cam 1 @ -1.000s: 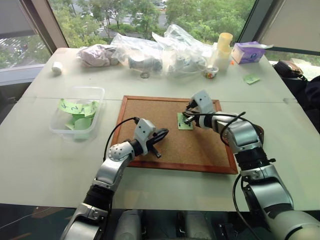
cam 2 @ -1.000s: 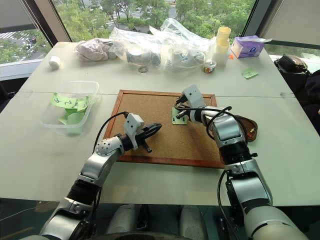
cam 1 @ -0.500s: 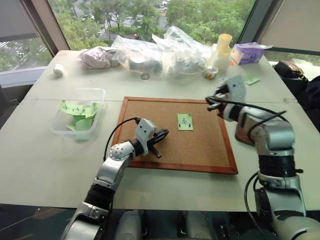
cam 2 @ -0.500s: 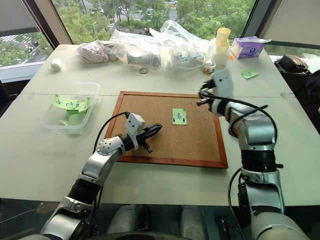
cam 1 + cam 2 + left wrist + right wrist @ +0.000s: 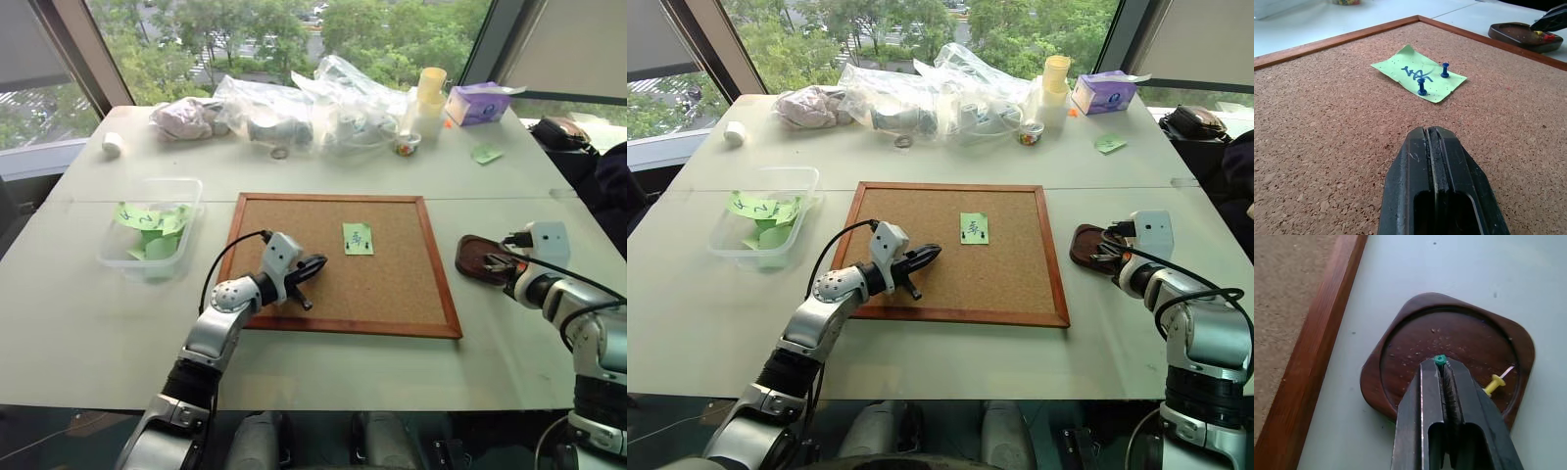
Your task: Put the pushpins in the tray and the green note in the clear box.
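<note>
The green note (image 5: pixel 358 238) lies on the corkboard, held by two blue pushpins (image 5: pixel 1421 86). My left gripper (image 5: pixel 315 264) is shut and empty, hovering low over the board's near left part, a short way from the note. The dark brown tray (image 5: pixel 1449 333) sits on the table just right of the board. My right gripper (image 5: pixel 1440 363) hangs over it, shut on a green pushpin (image 5: pixel 1440 359). A yellow pushpin (image 5: pixel 1493 383) lies inside the tray. The clear box (image 5: pixel 157 180) stands at the left with several green notes in it.
The wood-framed corkboard (image 5: pixel 294 206) fills the table's middle. Clear plastic bags (image 5: pixel 323 108), stacked cups (image 5: pixel 428 93) and a purple tissue box (image 5: pixel 477 101) line the far edge. A small green scrap (image 5: pixel 487 154) lies at the far right, a white roll (image 5: pixel 114 144) at the far left.
My right gripper has left the green note on the corkboard and swung right and slightly nearer, and now sits over the tray. The left gripper has stayed put.
</note>
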Robot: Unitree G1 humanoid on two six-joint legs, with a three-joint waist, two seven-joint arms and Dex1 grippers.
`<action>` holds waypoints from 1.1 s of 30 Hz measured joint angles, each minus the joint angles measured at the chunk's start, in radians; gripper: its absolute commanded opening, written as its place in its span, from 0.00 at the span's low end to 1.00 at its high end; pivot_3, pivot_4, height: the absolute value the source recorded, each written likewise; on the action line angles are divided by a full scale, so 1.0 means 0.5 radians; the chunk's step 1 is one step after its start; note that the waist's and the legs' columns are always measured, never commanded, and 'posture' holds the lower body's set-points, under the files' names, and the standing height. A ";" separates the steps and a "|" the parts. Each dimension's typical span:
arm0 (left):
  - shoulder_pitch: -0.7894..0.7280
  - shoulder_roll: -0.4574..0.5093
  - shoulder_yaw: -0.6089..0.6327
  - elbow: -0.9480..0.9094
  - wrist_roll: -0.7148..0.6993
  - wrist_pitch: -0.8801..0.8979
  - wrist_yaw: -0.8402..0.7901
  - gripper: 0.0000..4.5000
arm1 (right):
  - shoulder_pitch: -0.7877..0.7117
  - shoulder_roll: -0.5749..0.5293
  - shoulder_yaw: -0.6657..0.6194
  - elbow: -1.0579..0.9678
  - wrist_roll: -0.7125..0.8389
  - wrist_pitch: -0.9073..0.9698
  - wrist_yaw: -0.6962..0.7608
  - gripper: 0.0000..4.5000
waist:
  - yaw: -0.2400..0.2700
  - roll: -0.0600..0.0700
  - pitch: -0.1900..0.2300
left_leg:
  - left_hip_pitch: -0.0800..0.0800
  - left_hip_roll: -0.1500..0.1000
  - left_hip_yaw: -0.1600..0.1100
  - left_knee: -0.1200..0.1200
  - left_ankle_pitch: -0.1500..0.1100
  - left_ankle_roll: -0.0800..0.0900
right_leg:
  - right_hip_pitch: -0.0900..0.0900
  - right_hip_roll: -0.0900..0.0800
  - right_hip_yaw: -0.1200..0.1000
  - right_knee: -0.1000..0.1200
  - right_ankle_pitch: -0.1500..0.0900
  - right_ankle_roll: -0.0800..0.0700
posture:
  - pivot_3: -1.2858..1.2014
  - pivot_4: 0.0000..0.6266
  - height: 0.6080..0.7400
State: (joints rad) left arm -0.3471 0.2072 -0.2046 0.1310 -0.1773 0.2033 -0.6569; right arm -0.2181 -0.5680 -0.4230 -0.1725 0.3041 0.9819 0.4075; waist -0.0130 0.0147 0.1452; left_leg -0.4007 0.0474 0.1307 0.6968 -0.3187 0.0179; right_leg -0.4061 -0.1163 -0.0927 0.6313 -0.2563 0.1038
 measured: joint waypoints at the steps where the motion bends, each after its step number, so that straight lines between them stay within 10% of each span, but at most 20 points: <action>1: -0.001 0.000 0.000 0.000 0.000 0.001 -0.003 0.00 | 0.006 0.000 0.001 0.001 0.005 -0.005 -0.005 0.22 | 0.000 0.000 0.000 | 0.000 0.000 0.000 0.000 0.000 0.000 | 0.000 0.000 0.000 0.000 0.000 0.000 | 0.52 0.24 1.00; 8: -0.001 0.009 0.002 -0.002 0.001 0.003 -0.023 0.00 | 0.030 0.003 0.007 0.009 0.032 -0.017 -0.025 1.00 | -0.001 0.000 0.000 | 0.000 0.000 0.000 0.000 0.000 0.001 | 0.000 0.000 0.000 0.000 0.000 0.000 | 0.52 0.24 1.00; 22: 0.000 -0.006 -0.001 -0.008 0.002 0.002 -0.023 0.00 | -0.227 0.070 0.471 -0.375 0.265 0.079 0.114 1.00 | 0.001 -0.003 0.000 | -0.003 0.001 -0.002 -0.001 -0.003 0.005 | -0.002 -0.001 0.001 -0.002 0.000 0.000 | 0.52 0.24 1.00; 27: 0.008 -0.005 0.005 -0.016 0.003 0.003 -0.017 0.00 | -0.253 0.129 0.680 -0.321 0.223 -0.031 0.119 0.59 | 0.000 -0.003 0.000 | -0.003 0.001 -0.002 -0.001 -0.003 0.004 | -0.003 -0.001 0.001 -0.002 0.000 0.000 | 0.52 0.24 1.00; 33: 0.032 -0.006 0.006 -0.049 0.005 0.010 0.015 0.00 | -0.314 0.141 0.849 -0.176 0.125 -0.157 0.126 0.59 | -0.003 -0.003 0.000 | -0.003 0.001 -0.001 -0.001 -0.001 0.002 | -0.003 0.000 0.000 -0.002 0.000 0.000 | 0.52 0.24 1.00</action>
State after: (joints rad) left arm -0.3311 0.2043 -0.2019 0.1064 -0.1747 0.2082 -0.6493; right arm -0.3750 -0.4977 0.0013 -0.2604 0.3668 0.9033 0.4705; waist -0.0146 0.0133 0.1452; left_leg -0.4025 0.0478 0.1302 0.6962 -0.3194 0.0191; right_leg -0.4077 -0.1165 -0.0925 0.6304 -0.2564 0.1037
